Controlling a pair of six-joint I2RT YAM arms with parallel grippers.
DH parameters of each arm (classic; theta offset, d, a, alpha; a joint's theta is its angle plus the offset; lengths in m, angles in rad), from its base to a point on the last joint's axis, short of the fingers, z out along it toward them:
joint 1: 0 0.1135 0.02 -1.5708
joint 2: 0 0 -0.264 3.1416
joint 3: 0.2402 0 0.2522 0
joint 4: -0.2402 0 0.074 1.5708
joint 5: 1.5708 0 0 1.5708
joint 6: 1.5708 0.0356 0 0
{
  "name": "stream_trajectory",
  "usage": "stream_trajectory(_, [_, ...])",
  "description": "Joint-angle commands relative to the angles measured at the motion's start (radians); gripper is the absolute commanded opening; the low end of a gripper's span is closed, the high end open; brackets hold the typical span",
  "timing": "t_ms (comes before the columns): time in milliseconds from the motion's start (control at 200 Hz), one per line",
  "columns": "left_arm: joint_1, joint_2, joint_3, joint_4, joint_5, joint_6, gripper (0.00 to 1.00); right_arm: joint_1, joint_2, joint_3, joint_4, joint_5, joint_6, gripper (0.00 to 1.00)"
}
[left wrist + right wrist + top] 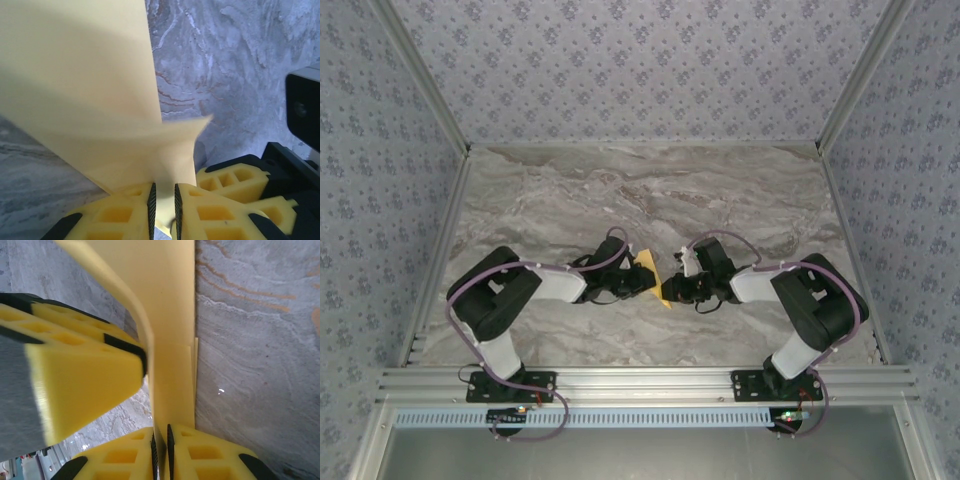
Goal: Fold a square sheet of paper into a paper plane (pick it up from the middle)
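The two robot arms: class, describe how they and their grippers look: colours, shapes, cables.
Both the left arm and right arm have bulky black joint housings, white links and thin purple cables looping alongside, on black base plates. The left gripper and right gripper have yellow wedge-shaped fingers with rectangular pockets and black ribbed pads.

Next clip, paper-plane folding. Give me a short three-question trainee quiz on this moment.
1. True or false: the square sheet of paper lies flat and untouched on the table.
2. Which grips the paper? A) left hand alone B) right hand alone C) both hands
3. Fill in: in the top view, the paper sits ____ the two hands.
Key: 1 false; 2 C; 3 between.
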Motion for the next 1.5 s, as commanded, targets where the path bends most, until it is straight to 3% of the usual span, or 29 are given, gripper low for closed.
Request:
stream_trajectory(0, [-0.005, 0.023, 0.022, -0.016, 0.006, 0.015, 0.21, 0.007, 0.003, -0.009, -0.093, 0.048, -0.01, 0.19])
stream_trajectory(280, [-0.004, 0.023, 0.016, -0.027, -0.004, 0.022, 0.21, 0.0, -0.058, -0.001, -0.177, 0.046, -0.036, 0.22])
stream_trajectory(460, [-0.004, 0.022, 0.019, -0.031, -0.007, 0.021, 0.21, 0.0, -0.048, -0.003, -0.188, 0.041, -0.04, 0.15])
stream_trajectory(864, [-0.005, 0.021, 0.03, -0.038, -0.01, 0.023, 0.21, 0.022, 0.072, 0.03, -0.251, 0.109, -0.082, 0.12])
stream_trajectory(1159, [-0.003, 0.039, 0.045, -0.136, -0.033, 0.026, 0.2, 0.023, -0.06, 0.047, -0.337, 0.117, -0.08, 0.19])
stream_trajectory(1494, [-0.003, 0.058, 0.057, -0.172, -0.046, 0.014, 0.2, 0.025, -0.046, 0.021, -0.345, 0.103, -0.076, 0.12])
